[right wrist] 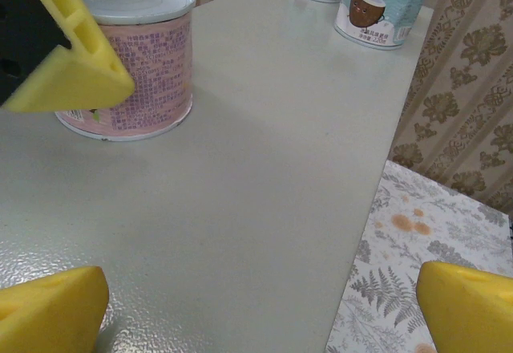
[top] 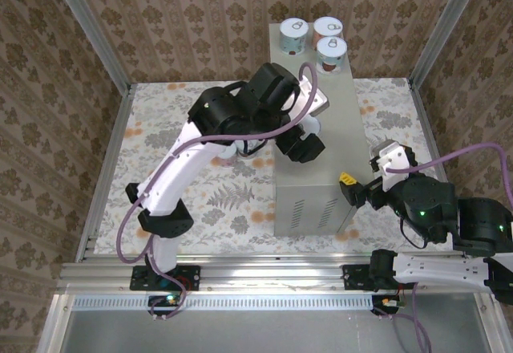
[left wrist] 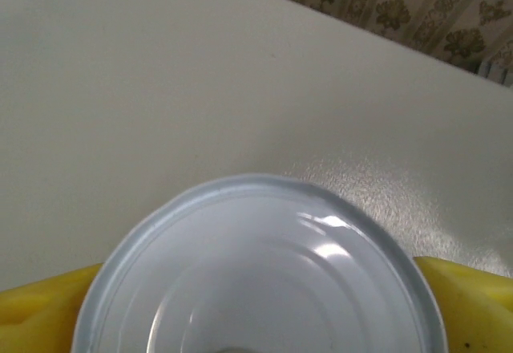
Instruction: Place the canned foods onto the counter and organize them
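Right gripper (right wrist: 256,309) jaws: spread wide, gripping nothing, one yellow finger over the counter (right wrist: 264,168) top and the other out past its edge above the flowered floor (right wrist: 433,233). Left gripper (left wrist: 258,309) jaws: set on either side of a pink can (right wrist: 128,64), yellow pads flanking the lid rim at 8 and 4 o'clock in the left wrist view. Pressing or only just beside: cannot tell.

Left arm (top: 172,176): up from its base at 7 o'clock in the top view, bent at the elbow, reaching toward 1 o'clock, wrist turned down over the middle of the counter. Right arm (top: 449,233): folded low at 4 o'clock, wrist aimed toward 10 o'clock, fingertips at the near right corner of the counter.

Cans: upright on the counter top and on the floor left of it, lids on. Pull tabs lying flat where visible; contents hidden.

Count: four cans in sight on the counter.
- One pink can, about mid-length of the counter, between the left jaws.
- Three bunched at the 12 o'clock end: teal can (top: 293,36) at 9 o'clock of the bunch, second can (top: 327,27) at 1 o'clock, third can (top: 331,50) at 4 o'clock.

Two arms, one counter.
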Controlling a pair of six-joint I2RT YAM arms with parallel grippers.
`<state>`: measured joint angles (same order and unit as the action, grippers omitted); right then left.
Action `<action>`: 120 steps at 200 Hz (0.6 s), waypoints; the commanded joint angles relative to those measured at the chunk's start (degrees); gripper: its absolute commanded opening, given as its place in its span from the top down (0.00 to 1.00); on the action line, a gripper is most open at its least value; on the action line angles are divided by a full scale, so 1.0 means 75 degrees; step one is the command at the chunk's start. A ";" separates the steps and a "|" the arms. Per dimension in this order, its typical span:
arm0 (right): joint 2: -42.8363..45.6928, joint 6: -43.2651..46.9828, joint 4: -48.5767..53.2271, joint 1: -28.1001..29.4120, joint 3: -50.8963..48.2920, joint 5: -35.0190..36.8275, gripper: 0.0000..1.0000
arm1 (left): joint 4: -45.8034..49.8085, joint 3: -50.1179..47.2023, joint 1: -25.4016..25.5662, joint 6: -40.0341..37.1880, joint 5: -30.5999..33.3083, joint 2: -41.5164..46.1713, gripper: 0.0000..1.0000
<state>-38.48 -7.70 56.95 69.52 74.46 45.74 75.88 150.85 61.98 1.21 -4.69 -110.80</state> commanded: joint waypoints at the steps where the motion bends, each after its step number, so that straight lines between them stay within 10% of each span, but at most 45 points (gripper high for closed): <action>1: 0.0068 -0.0062 -0.0160 -0.0034 -0.0107 -0.0092 0.00 | -0.0837 -0.0757 0.0069 -0.0081 -0.0112 0.0630 0.05; 120: 0.0101 0.0325 -0.1024 -0.0031 -0.0438 -0.1246 0.00 | -0.5994 -0.7422 0.0055 -0.0091 0.0369 0.4418 0.00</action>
<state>-38.39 -6.17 52.60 69.52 71.94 39.62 40.10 98.32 62.22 1.21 -3.01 -79.70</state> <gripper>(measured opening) 0.999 0.999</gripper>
